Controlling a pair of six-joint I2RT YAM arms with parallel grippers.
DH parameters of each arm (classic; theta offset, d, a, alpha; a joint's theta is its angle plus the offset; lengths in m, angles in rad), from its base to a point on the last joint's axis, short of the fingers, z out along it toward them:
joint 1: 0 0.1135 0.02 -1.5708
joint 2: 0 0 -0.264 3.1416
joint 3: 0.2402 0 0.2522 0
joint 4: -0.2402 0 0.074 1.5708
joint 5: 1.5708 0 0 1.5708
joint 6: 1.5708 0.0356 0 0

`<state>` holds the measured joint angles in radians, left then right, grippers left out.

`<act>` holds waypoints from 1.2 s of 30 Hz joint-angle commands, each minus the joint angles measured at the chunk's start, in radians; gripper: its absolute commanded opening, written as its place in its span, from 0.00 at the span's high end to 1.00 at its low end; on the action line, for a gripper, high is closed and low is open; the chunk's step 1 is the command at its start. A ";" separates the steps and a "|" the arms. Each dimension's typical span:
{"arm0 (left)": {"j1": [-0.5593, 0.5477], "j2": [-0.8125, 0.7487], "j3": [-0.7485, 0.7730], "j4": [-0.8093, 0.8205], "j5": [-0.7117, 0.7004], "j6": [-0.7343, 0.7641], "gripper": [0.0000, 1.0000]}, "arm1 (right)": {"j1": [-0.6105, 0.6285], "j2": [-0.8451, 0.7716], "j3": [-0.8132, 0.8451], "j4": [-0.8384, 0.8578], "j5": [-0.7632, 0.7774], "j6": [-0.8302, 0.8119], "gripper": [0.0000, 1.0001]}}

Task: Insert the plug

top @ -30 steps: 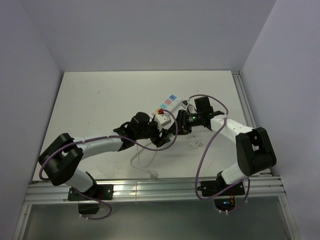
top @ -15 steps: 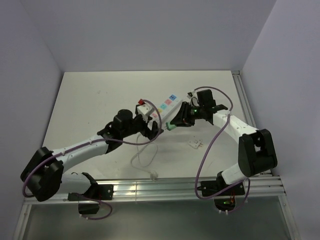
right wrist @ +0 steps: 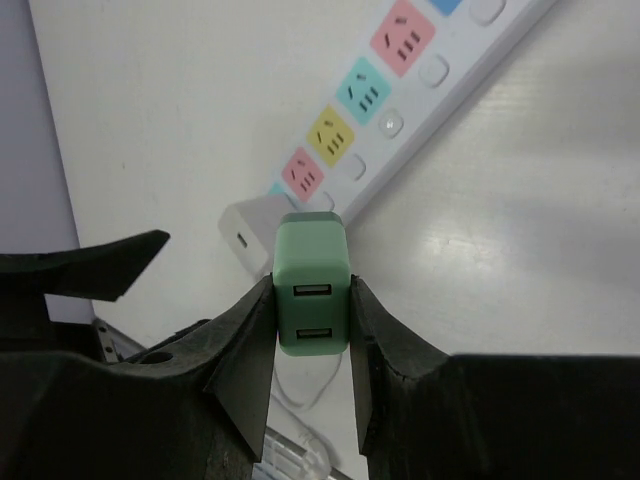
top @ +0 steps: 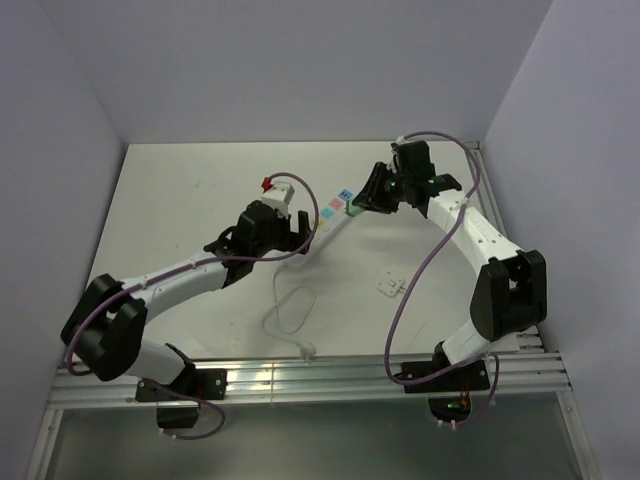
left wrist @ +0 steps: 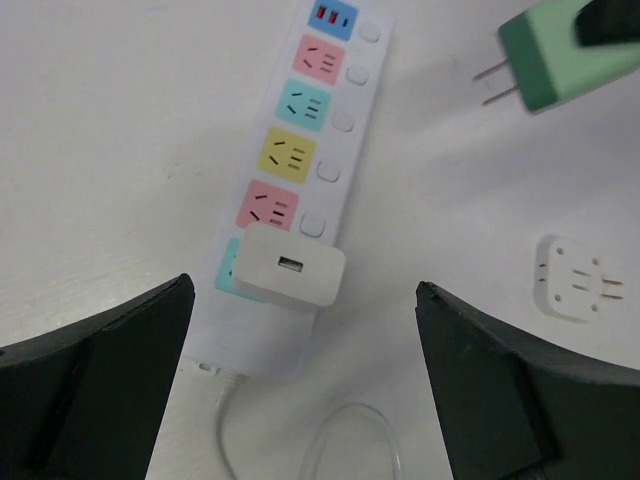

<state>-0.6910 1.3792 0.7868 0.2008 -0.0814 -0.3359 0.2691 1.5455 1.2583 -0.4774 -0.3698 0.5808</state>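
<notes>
The right claw (right wrist: 312, 300) is pinching the green plug (right wrist: 312, 262) by its sides, holding it in the air just right of the far end of the power strip (left wrist: 345, 160). The left claw (left wrist: 305, 288) is hanging spread wide over the strip's near end, where a white charger (left wrist: 290, 267) is sitting in a socket on the counter (top: 170, 200).

One power strip (left wrist: 325, 170), one green charger (left wrist: 560, 50), one white charger (left wrist: 290, 268), one loose white plug (left wrist: 575, 280), two robot arms (top: 180, 280) (top: 480, 235)
</notes>
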 commanded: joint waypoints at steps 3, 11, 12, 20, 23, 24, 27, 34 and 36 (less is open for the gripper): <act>0.001 0.141 0.227 -0.198 -0.092 -0.064 0.01 | -0.062 0.041 0.111 -0.052 0.052 -0.021 1.00; -0.024 0.322 0.452 -0.435 -0.132 -0.182 0.00 | -0.117 0.050 0.131 -0.043 0.035 -0.025 1.00; -0.044 0.358 0.472 -0.496 -0.155 -0.210 0.00 | -0.123 0.054 0.131 -0.040 0.031 -0.024 1.00; -0.097 0.471 0.608 -0.693 -0.282 -0.351 0.01 | -0.134 0.083 0.154 -0.029 0.003 -0.022 1.00; -0.099 0.469 0.609 -0.741 -0.320 -0.420 0.00 | -0.134 0.097 0.164 -0.024 -0.007 -0.021 1.00; -0.099 0.469 0.609 -0.745 -0.340 -0.442 0.00 | -0.134 0.097 0.164 -0.021 -0.017 -0.019 1.00; -0.090 0.495 0.621 -0.759 -0.342 -0.451 0.03 | -0.136 0.102 0.161 -0.006 -0.030 -0.018 1.00; -0.090 0.518 0.608 -0.703 -0.331 -0.440 0.24 | -0.139 0.085 0.147 0.008 -0.044 -0.021 1.00; -0.088 0.503 0.597 -0.690 -0.340 -0.431 0.29 | -0.139 0.081 0.144 0.010 -0.046 -0.021 1.00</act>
<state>-0.7807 1.9011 1.3804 -0.5217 -0.3904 -0.7639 0.1410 1.6444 1.3743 -0.5148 -0.3958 0.5674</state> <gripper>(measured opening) 0.726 0.383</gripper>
